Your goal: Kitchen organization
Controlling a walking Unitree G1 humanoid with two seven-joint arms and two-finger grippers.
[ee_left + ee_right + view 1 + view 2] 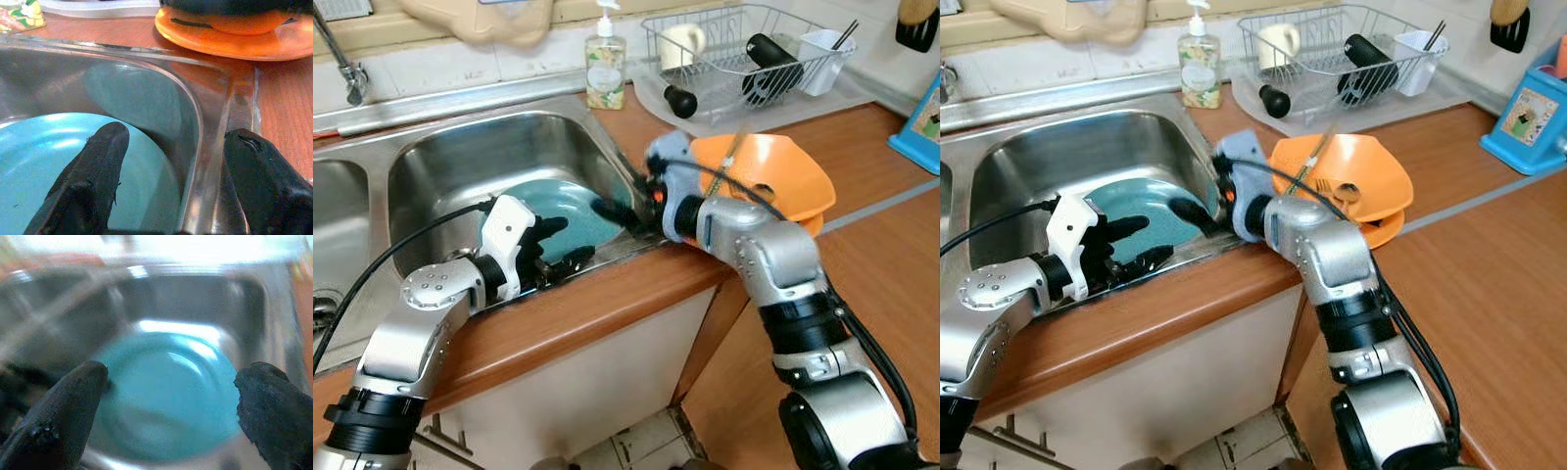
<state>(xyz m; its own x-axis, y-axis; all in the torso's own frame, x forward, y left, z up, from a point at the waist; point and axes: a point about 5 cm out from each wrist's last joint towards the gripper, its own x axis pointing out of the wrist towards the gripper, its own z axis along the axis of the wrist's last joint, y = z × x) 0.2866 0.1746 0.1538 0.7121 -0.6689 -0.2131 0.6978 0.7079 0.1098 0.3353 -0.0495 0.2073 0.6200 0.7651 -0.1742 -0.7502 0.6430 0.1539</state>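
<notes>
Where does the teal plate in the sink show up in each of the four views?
Left eye: teal plate in the sink basin, between both grippers.
Right eye: same spot, left of centre.
Left wrist: lower left, behind one finger.
Right wrist: centre, blurred.
Shared landmark: the sink rim.

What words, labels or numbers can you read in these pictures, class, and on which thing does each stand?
None can be read.
Soap bottle: its label shows a picture, and any print is too small.
Blue box: its front shows a picture, with no legible words.
</notes>
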